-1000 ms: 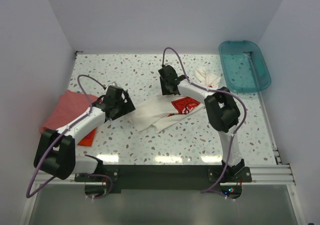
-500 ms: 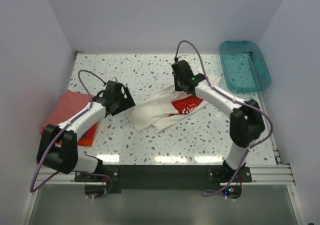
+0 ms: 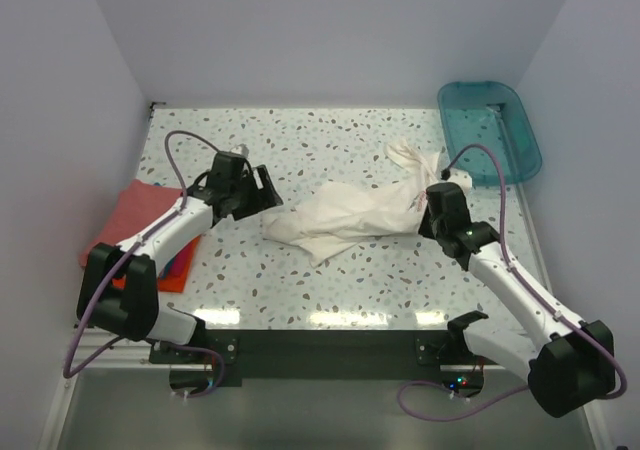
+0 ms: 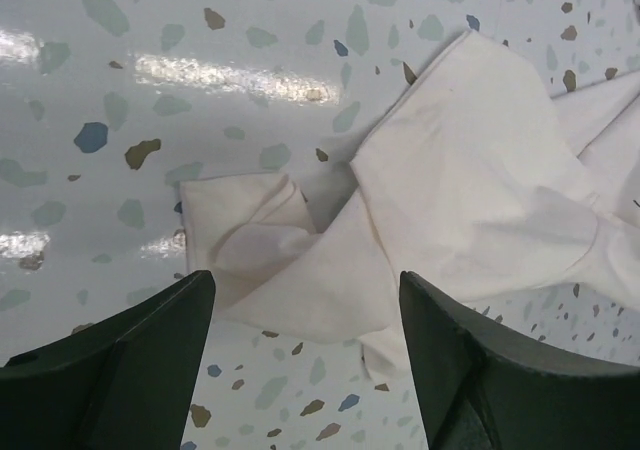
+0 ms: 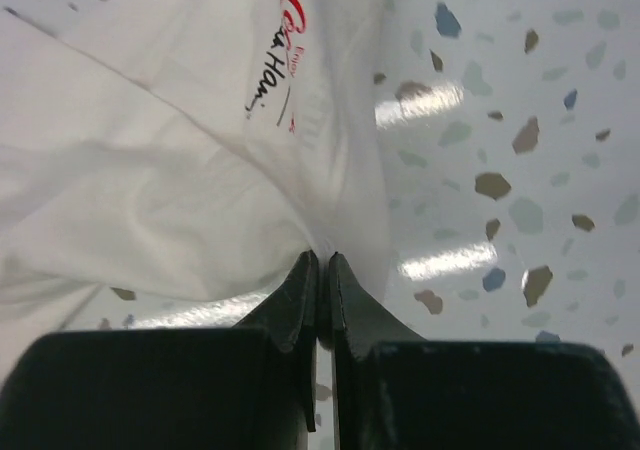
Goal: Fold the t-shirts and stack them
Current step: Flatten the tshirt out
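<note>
With my right gripper point(image 5: 322, 262) pinched on the white t-shirt point(image 3: 345, 215) crumpled in the middle of the table point(image 3: 300, 140) and my left gripper point(image 4: 303, 300) spread wide above its folded corner, I should drop straight, catch one layer, then draw both sides apart evenly.

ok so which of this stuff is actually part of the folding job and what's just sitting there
Part of the job:
- white t-shirt, crumpled mid-table, pinched by the right tool
- left tool, open over its other end

Lying about:
- salmon-pink tee, folded at the left edge
- orange-red tee showing beneath it

- teal tub, far right corner
</note>
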Available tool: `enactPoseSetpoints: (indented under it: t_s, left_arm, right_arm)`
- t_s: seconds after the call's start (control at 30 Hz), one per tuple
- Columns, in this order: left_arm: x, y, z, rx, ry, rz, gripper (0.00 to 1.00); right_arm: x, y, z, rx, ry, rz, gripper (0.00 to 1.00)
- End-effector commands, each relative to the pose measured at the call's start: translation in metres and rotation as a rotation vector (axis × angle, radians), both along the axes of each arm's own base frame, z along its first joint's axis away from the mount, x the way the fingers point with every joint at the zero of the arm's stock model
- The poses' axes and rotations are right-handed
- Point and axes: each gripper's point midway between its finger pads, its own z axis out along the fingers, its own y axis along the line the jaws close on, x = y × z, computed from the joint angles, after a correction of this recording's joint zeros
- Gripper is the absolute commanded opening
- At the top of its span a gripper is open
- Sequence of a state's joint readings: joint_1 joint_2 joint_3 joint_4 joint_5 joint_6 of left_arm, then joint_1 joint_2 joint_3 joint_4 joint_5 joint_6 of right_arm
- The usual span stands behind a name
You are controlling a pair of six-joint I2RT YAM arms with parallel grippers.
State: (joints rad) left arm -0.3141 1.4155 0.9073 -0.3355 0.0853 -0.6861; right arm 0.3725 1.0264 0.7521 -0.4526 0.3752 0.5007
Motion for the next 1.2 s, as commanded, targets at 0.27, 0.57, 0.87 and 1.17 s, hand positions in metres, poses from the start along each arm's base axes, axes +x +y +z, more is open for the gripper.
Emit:
enactPoseSetpoints:
  t_s: [0.27,0.57,0.87,1.17]
  left_arm:
    - [0.002,-0.039,-0.014,-0.02,0.023,-0.155,0.77]
    - [0.003,-0.045,-0.035,0.034,0.057,-0.16,0.7]
    - [0.001,-0.057,-0.04,0.004,0.064,-0.193,0.36]
    - [0.018,-0.053,-0.009,0.009,-0.001,-0.19,0.0]
  right_arm:
    - [-0.018,-0.032,0.0,0.038,0.004,-0.171,0.0]
    - [-0.004,-0.021,0.008,0.069,-0.007,-0.13,0.0]
    - [0.004,-0.019,0.018,0.069,-0.03,-0.118,0.0]
    - [0.036,-0.011,0.053,0.088,-0.095,-0.103,0.0]
